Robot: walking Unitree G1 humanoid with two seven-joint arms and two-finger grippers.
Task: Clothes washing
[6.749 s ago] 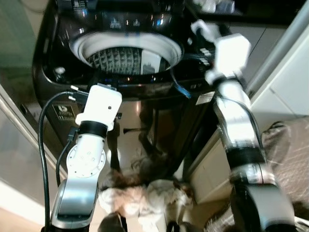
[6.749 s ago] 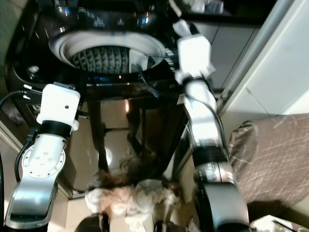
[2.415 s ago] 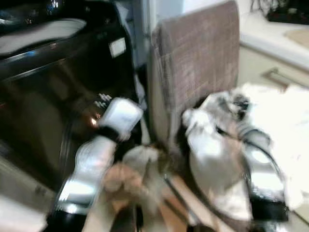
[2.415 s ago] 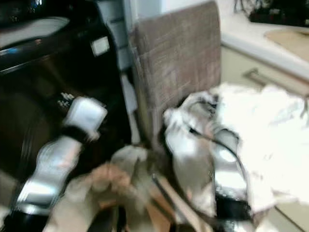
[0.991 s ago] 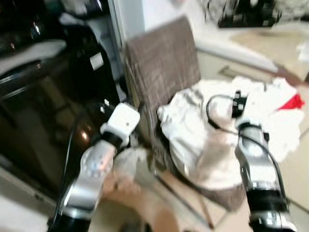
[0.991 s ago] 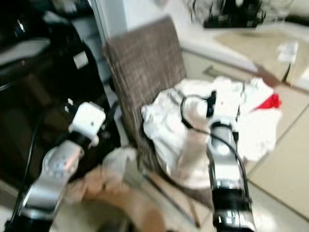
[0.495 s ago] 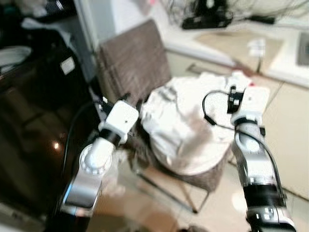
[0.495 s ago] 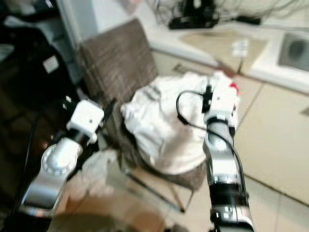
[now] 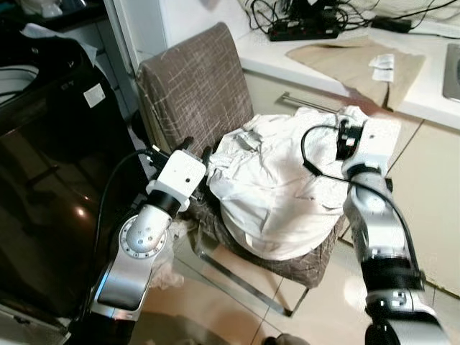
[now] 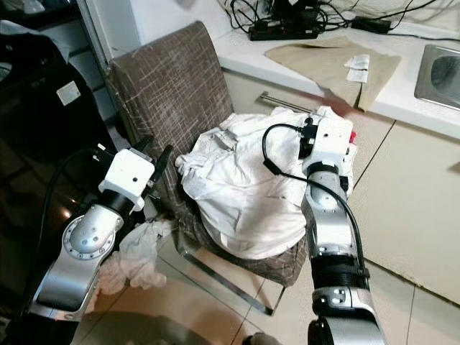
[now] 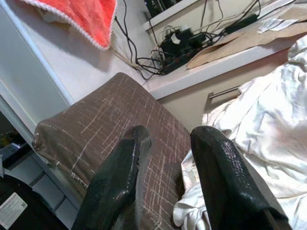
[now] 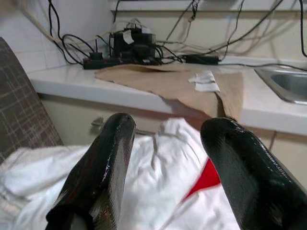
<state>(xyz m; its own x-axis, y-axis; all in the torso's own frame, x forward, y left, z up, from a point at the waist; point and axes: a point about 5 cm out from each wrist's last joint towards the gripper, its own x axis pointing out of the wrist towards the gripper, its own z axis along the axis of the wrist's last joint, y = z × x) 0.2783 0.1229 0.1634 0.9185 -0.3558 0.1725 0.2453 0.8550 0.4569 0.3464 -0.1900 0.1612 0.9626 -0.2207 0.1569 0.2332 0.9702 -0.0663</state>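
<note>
One brown woven chair stands between the dark washing machine on the robot's left and a pale cabinet front on its right. One heap of white laundry covers the seat and spills toward the cabinet side; a single patch of red cloth shows within the heap in the right wrist view. A second, smaller bundle of pale clothes lies on the tiled floor beside the chair's metal leg, close to the machine.

Two grippers are raised at the chair. The left gripper has its two fingers spread apart with nothing between them, pointing at the chair back just beside the heap's edge. The right gripper is likewise parted and empty, hovering over the far side of the heap, near the counter edge.

On the white counter lie one tan cloth with what look like two small paper slips on it, one black power strip with tangled cables, and the corner of one steel sink. Bare floor lies open in front of the chair toward the cabinet; the gap between chair and machine is narrow.
</note>
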